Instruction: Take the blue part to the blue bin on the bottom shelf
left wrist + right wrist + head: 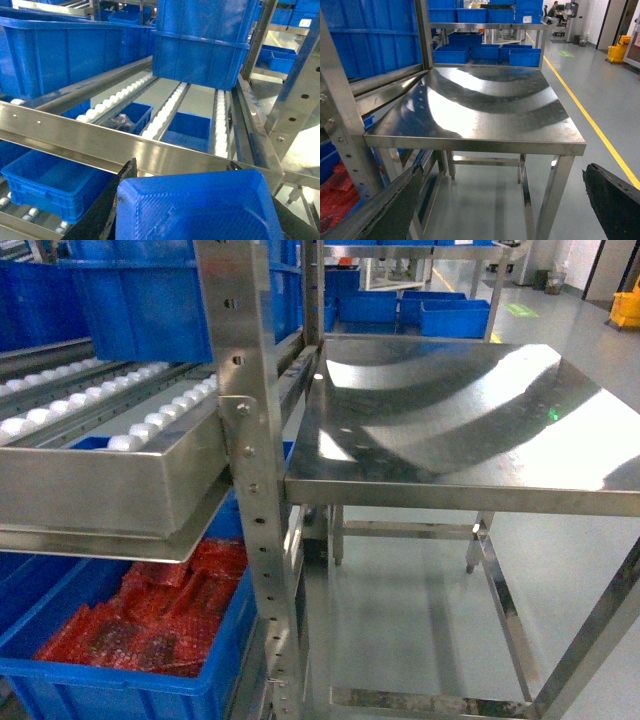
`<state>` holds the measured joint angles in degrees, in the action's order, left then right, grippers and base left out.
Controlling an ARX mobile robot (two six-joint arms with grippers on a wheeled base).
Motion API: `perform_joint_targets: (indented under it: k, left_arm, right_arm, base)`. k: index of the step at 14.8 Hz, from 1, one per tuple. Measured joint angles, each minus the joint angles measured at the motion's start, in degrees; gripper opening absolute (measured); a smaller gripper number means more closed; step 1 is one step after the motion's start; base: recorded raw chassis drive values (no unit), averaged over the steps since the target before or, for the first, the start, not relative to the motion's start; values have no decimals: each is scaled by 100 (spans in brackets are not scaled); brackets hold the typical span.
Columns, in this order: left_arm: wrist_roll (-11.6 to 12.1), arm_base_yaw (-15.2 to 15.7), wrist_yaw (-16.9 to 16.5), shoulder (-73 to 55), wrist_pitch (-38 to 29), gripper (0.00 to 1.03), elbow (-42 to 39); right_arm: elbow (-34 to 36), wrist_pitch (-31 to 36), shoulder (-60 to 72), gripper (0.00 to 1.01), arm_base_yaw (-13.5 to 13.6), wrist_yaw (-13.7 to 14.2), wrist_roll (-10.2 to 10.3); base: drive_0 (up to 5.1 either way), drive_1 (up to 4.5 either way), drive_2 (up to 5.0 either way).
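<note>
A blue part [197, 207], a shallow moulded plastic tray with a ribbed face, fills the bottom of the left wrist view, held between the dark fingers [112, 200] of the left gripper [200, 210], whose jaws are pressed against its two sides. Just beyond the part a flat stainless-steel rail [125, 145] crosses the view, and past that rail rows of small white rollers [165, 112] run away from the gripper. Through the gaps between the roller tracks two small blue bins [187, 131] show on a level below. Further ahead a large blue bin [200, 45] sits on the rollers; to the gripper's left and lower, another blue bin [50, 182] rests on a lower roller level, which may be the bottom shelf, though the pictures do not settle that.

The right gripper [500, 205] hangs with its black fingers [615, 200] spread wide and nothing between them, facing a bare stainless-steel table [485, 110] just ahead and slightly above it. Beyond the table's far edge several blue bins [492, 52] stand in a row, and off to the gripper's right a yellow floor line [590, 125] runs across the grey floor.

In the head view neither gripper appears; a perforated steel upright [255, 470] divides the roller rack from the table, and a blue bin of red bagged items [150, 630] sits low at the left
</note>
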<state>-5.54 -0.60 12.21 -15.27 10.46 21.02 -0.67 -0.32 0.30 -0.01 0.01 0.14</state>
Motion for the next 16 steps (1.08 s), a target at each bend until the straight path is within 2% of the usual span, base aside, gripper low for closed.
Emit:
perform_joint_targets:
  k: [16]
  left_arm:
    - [-2, 0, 9, 13, -15, 44, 0]
  right_arm:
    - [0, -9, 0, 98, 0, 0, 0]
  base:
    - [-499, 242, 242]
